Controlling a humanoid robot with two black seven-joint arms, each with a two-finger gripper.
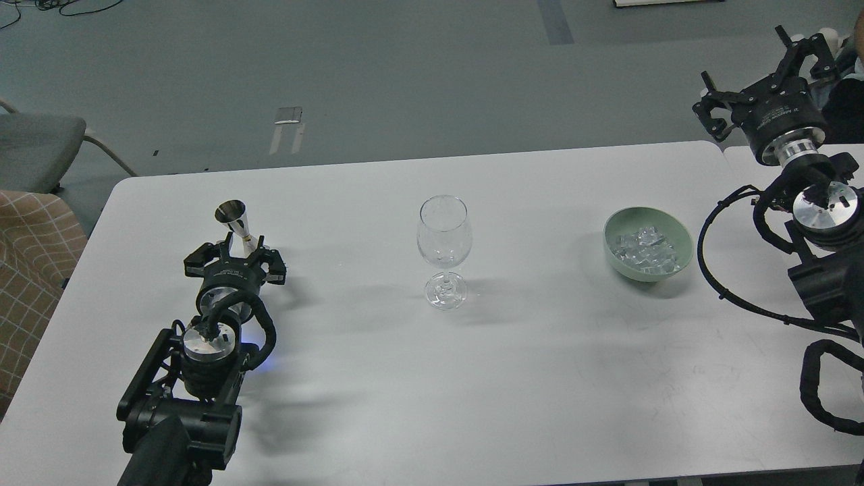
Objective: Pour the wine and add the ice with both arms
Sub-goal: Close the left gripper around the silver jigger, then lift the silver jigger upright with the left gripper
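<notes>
A clear stemmed wine glass (443,237) stands upright and looks empty at the table's middle. A pale green bowl (680,237) to its right holds the ice (644,249), a heap of clear chunks. A small silver jigger (235,217) stands at the left. My left gripper (236,258) sits low just in front of it, fingers half open to either side of its base, which is partly hidden. My right gripper (759,77) is raised at the far right, beyond the table's back corner, fingers spread and empty, well away from the bowl.
The white table (526,378) has rounded back corners. A second white table (749,156) adjoins it at the right. A grey chair (34,145) and a checked seat (30,270) stand off the left edge. Grey floor lies beyond.
</notes>
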